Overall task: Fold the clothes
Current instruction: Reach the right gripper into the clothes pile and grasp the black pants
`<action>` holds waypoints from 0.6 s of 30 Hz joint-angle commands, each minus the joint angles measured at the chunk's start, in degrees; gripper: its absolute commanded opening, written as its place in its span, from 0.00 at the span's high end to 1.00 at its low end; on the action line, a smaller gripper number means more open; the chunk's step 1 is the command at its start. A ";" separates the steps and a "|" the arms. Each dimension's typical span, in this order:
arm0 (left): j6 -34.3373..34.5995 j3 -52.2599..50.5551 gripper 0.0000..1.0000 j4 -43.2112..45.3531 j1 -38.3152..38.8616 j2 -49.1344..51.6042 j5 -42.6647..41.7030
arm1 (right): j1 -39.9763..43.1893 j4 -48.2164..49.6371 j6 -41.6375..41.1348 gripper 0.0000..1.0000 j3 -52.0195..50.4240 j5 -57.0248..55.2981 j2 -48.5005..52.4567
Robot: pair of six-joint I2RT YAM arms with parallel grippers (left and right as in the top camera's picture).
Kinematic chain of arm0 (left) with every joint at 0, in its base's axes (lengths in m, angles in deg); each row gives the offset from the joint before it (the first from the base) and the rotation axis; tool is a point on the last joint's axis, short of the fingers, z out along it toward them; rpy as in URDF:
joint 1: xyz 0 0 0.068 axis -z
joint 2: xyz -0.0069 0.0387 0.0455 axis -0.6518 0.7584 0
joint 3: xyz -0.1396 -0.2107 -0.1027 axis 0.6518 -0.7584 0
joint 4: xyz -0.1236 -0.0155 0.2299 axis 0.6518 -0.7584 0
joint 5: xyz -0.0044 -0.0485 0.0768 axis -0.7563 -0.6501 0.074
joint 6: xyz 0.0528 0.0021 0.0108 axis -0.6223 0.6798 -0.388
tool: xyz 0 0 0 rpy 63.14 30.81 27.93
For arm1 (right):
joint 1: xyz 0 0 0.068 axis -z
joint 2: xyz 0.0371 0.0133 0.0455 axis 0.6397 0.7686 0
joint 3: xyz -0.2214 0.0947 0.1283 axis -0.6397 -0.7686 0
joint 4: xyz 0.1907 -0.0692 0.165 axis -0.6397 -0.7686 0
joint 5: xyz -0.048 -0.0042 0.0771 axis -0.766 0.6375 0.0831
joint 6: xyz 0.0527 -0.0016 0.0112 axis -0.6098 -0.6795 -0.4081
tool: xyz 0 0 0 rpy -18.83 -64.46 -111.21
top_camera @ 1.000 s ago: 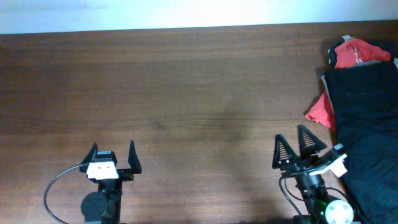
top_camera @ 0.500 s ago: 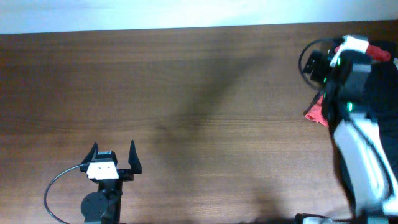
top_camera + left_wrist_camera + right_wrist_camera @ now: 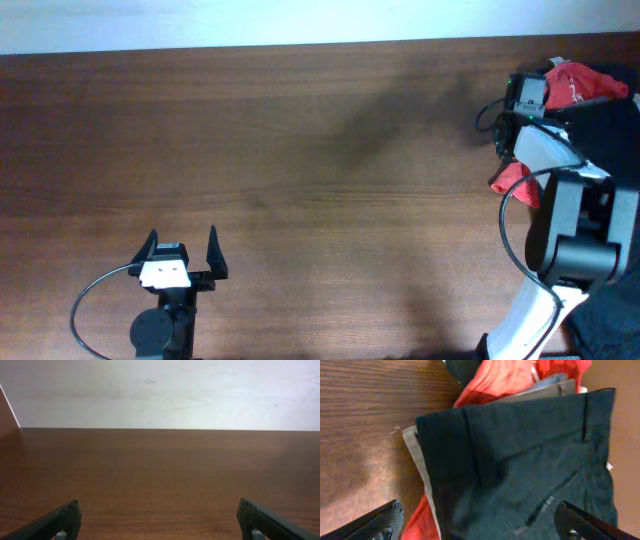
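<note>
The clothes lie in a pile at the table's far right edge. The black garment [image 3: 520, 460] is on top, waistband showing, and fills the right wrist view. A red garment [image 3: 495, 380] and a khaki-grey edge [image 3: 422, 470] stick out beneath it. In the overhead view the black garment [image 3: 622, 135] and the red garment [image 3: 585, 82] are partly hidden by my right arm. My right gripper [image 3: 480, 527] is open and hovers over the black garment, holding nothing; it also shows in the overhead view [image 3: 528, 100]. My left gripper [image 3: 180, 255] is open and empty near the front left.
The brown wooden table [image 3: 300, 150] stretches bare between the two arms. A white wall [image 3: 160, 390] stands behind its far edge. A cable [image 3: 90, 300] loops beside my left arm's base. Red fabric [image 3: 515, 178] pokes out left of the pile.
My right arm has swung from the front right up to the pile at the far right and now hovers over the black garment. The left arm has not moved.
</note>
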 commanded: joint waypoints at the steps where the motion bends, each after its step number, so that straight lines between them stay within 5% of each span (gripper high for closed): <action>1: -0.72 -0.42 0.01 0.09 -0.17 -0.26 -0.46 | 0.57 3.02 0.85 0.10 1.38 -2.10 2.49; 4: -0.72 -0.42 0.01 0.09 -0.17 -0.26 -0.46 | 1.44 5.01 0.83 0.16 1.38 -1.18 2.82; 7: -0.72 -0.42 0.01 0.09 -0.17 -0.26 -0.46 | 3.04 5.60 0.39 0.48 1.38 0.09 2.82; 11: -0.72 -0.42 0.01 0.09 -0.17 -0.26 -0.46 | 4.24 4.63 -1.77 0.51 1.38 2.21 2.82; 18: -0.72 -0.42 0.01 0.09 -0.17 -0.26 -0.46 | 4.09 4.15 -10.58 0.96 1.38 -3.26 -2.38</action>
